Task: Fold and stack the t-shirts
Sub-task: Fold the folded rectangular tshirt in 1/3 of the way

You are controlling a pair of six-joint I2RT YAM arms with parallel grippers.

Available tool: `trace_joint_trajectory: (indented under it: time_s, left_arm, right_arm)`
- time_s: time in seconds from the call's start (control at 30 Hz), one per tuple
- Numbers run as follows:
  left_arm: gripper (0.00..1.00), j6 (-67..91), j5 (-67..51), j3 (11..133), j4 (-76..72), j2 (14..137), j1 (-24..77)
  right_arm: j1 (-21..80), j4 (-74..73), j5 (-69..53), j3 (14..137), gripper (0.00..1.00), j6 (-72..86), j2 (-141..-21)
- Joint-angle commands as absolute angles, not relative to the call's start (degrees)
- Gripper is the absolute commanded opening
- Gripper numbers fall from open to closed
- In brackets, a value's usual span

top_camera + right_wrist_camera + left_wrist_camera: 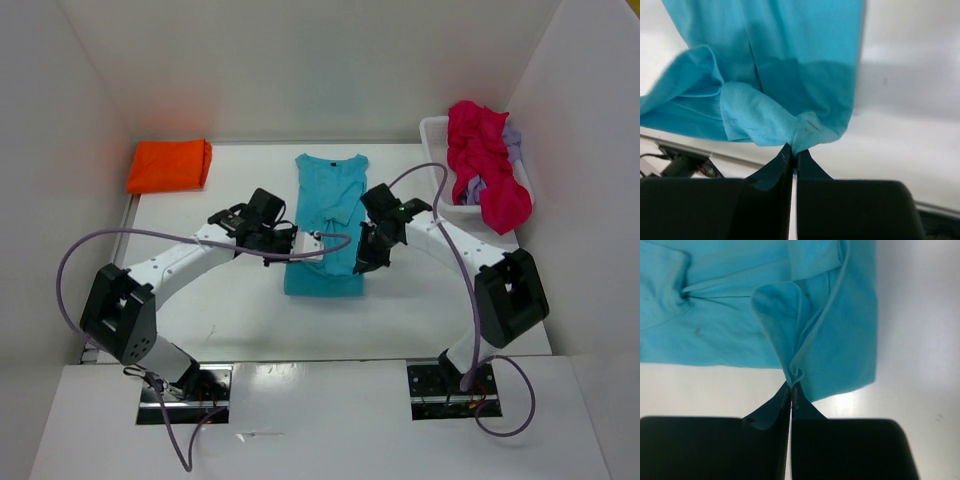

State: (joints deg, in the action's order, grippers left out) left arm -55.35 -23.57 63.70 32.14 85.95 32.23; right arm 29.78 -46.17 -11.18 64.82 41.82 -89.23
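As left gripper [791,390] and right gripper [792,150] jaws clamp shut on turquoise t-shirt [325,190] edges, uneven pulling could slip one.

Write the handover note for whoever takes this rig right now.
Left gripper: shut on the teal t-shirt, pinching its lower left edge.
Right gripper: shut on the same shirt, at its lower right edge.
The shirt lies between the arms, neck pointing away, with its sides partly folded in.
Done: orange t-shirt is folded at far left.
Left: finish the teal fold and stack it on the orange. A pink garment and a lavender garment wait in the white basket.
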Motion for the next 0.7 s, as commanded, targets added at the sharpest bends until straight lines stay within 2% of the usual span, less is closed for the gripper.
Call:
trace_joint_trajectory:
  time_s: [0.0,0.23,0.67]
  left_arm:
    - [0.0,-53.0,-23.21,68.11,25.5,89.99,30.5]
    - [0.0,-54.32,-22.06,77.16,22.68,101.5,28.22]
    - [0.0,-56.78,-22.06,81.65,16.44,108.9,26.54]
  right_arm:
    - [26.55,-45.09,-10.81,71.09,0.0,35.86,-93.77]
    - [21.88,-43.95,-14.24,79.7,0.0,33.13,-102.56]
    - [16.79,-44.57,-16.44,85.52,0.0,29.62,-113.02]
